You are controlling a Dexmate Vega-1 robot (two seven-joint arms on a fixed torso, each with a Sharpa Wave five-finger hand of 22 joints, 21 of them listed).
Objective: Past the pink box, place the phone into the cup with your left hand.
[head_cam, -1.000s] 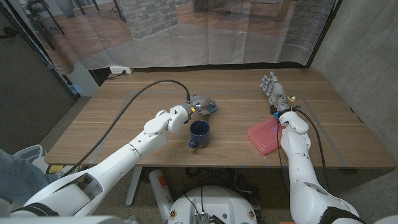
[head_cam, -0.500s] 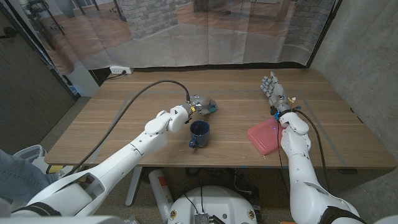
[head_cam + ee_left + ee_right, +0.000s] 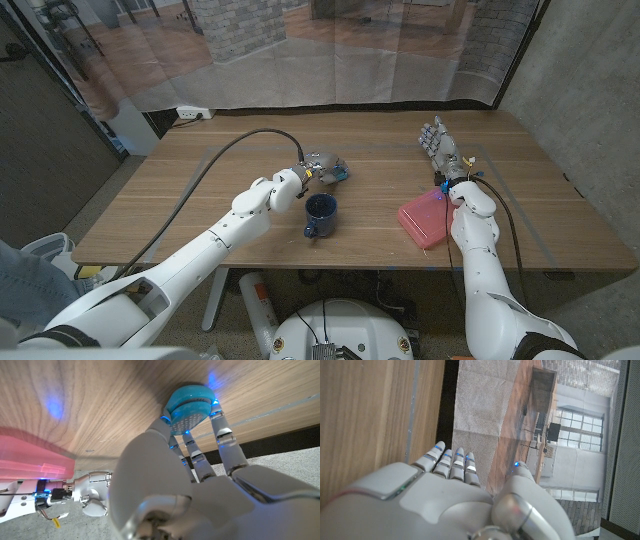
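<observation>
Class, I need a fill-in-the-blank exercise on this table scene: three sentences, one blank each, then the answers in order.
1. The left robot hand has its fingers on the ____, a teal object on the table.
2. The dark blue cup stands ____ the camera than the left robot hand.
3. The pink box lies beside the robot's ____ arm.

Missing words: phone; nearer; right

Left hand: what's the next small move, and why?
Probably close the fingers on the phone and lift. The left hand is on the blue phone lying on the table, beyond the cup, which looks empty.
</observation>
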